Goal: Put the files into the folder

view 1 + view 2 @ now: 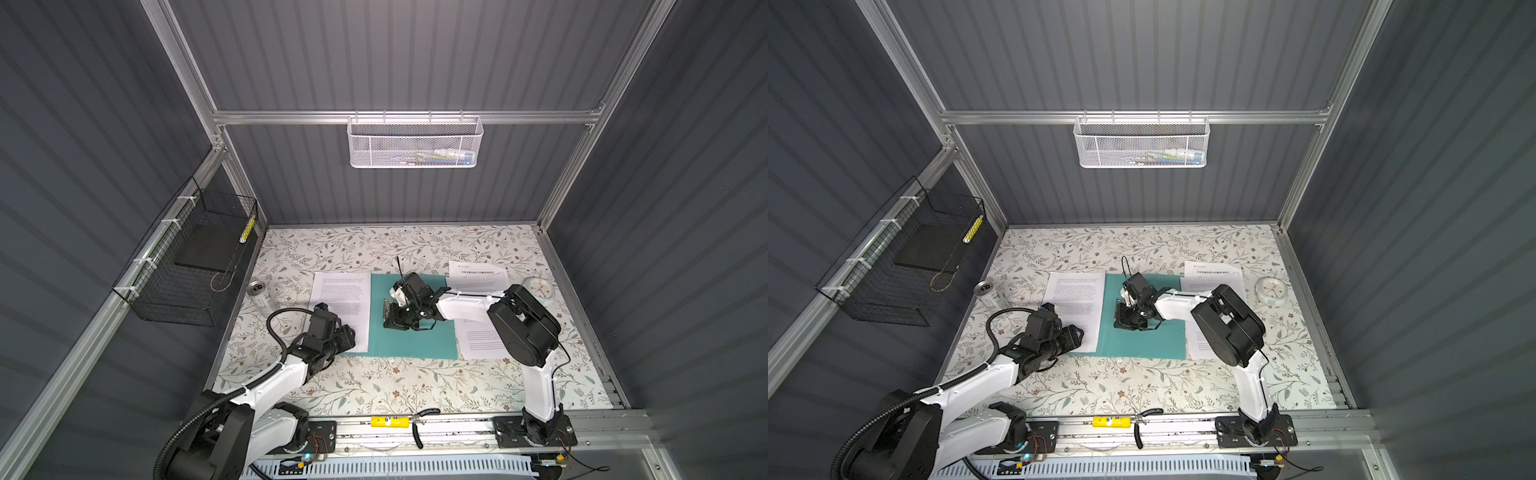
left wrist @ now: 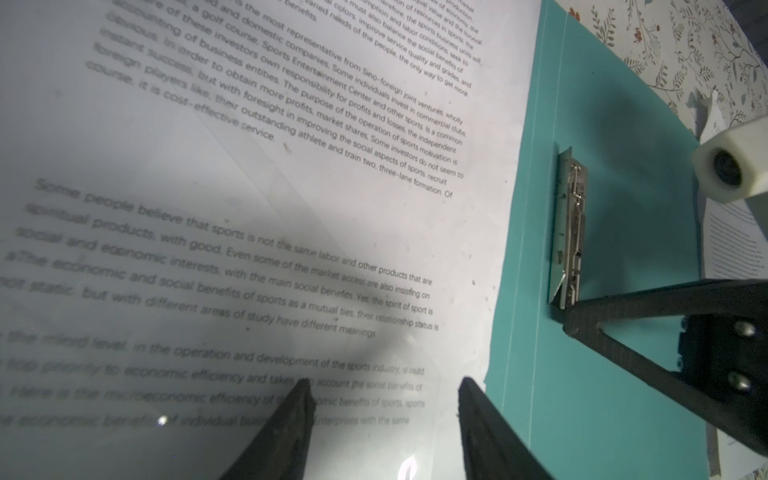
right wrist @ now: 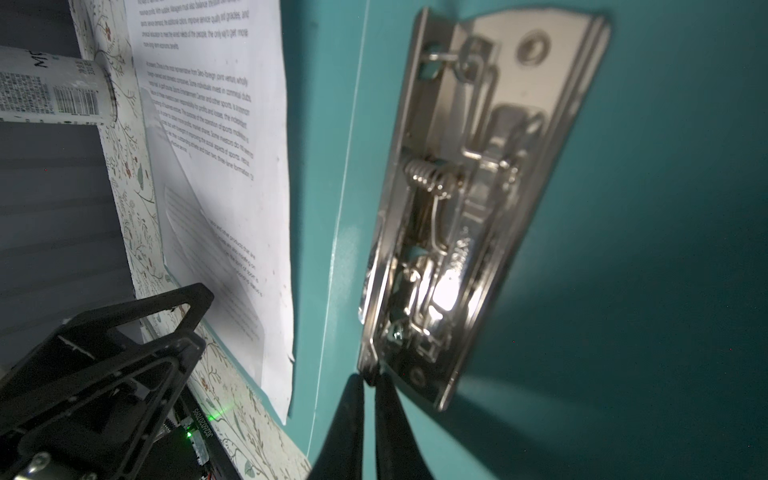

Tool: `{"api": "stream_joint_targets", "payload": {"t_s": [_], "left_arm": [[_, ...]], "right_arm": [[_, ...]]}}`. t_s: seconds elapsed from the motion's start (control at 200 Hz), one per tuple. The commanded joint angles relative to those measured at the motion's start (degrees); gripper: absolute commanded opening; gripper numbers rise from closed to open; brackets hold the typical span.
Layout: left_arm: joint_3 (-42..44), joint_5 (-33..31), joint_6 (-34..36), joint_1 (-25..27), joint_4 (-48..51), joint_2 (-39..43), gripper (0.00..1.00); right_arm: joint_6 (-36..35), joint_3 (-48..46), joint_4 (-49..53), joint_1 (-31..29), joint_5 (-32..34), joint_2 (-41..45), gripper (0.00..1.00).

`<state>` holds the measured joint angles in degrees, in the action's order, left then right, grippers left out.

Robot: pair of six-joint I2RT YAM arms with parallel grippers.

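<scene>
The teal folder [image 1: 415,336] [image 1: 1142,340] lies open in the middle of the table. Its metal clip [image 3: 478,199] [image 2: 571,232] sits on the right leaf beside the spine. My right gripper [image 3: 370,379] [image 1: 390,318] is shut on the near end of that clip. One of the files, a text sheet [image 1: 340,295] [image 2: 291,166], lies over the folder's left leaf. My left gripper [image 2: 384,386] [image 1: 349,336] is open, its tips low over that sheet's near corner. A titled sheet [image 1: 478,276] and another sheet [image 1: 478,340] lie at the folder's right edge, partly under the right arm.
A drink can [image 1: 259,293] lies left of the sheet. A small clock [image 1: 539,288] sits at the right. A black wire basket [image 1: 187,266] hangs on the left wall and a white mesh basket [image 1: 415,143] on the back rail. Pliers [image 1: 419,419] rest on the front rail.
</scene>
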<state>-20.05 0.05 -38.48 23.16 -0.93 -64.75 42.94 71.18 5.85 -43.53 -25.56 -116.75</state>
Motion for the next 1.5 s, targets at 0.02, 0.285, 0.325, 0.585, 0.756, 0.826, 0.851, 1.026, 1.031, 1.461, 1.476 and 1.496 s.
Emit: {"api": "stream_joint_targets", "payload": {"t_s": [0.02, 0.285, 0.325, 0.585, 0.756, 0.826, 0.851, 1.026, 1.031, 1.461, 1.476, 1.496], "left_arm": [[1.32, 0.11, -0.74, -0.31, -0.41, 0.53, 0.56], [1.67, 0.27, -0.75, -0.31, -0.58, 0.44, 0.54], [1.66, 0.3, -0.73, -0.31, -0.66, 0.43, 0.54], [1.0, 1.39, -0.23, -0.31, -1.33, -1.75, 0.52], [0.67, 0.93, -0.07, -0.35, -0.77, -1.81, 0.5], [0.3, 0.83, -0.18, -0.31, -0.38, -2.49, 0.49], [0.12, 0.82, -0.19, -0.31, -0.18, -2.79, 0.49], [-0.85, 0.3, -0.53, -0.37, 0.37, -5.14, 0.46], [-0.86, 0.25, -0.54, -0.34, 0.38, -5.17, 0.46], [-1.13, -0.55, -1.44, -0.39, 0.93, -6.55, 0.44], [-1.13, -0.58, -1.46, -0.39, 0.93, -6.49, 0.44], [-1.05, -0.63, -1.49, -0.34, 0.93, -6.44, 0.44]], "right_arm": [[0.72, 0.66, -0.28, 0.54, -0.12, -1.68, 0.12], [0.89, 1.07, -0.35, 0.9, -0.19, -2.21, 0.15], [0.92, 1.06, -0.45, 0.97, -0.34, -2.33, 0.14], [0.48, 1.2, -0.84, 1.59, -1.45, -2.56, 0.08], [1.18, 0.04, -1.94, 1.69, -2.28, -2.61, 0.0], [1.42, -0.51, -1.82, 1.78, -2.29, -2.69, 0.0], [1.51, -0.73, -1.82, 1.78, -2.3, -2.74, 0.0], [0.56, -1.05, 1.74, 2.11, -1.22, -3.2, 0.0], [0.52, -1.0, 1.99, 2.12, -1.1, -3.25, 0.0], [-10.12, 5.15, 20.9, 3.78, 9.8, -11.29, 0.0], [-10.34, 4.87, 20.41, 3.8, 9.78, -11.24, 0.0], [-10.45, 4.38, 19.86, 3.8, 9.86, -11.14, 0.0]]}}
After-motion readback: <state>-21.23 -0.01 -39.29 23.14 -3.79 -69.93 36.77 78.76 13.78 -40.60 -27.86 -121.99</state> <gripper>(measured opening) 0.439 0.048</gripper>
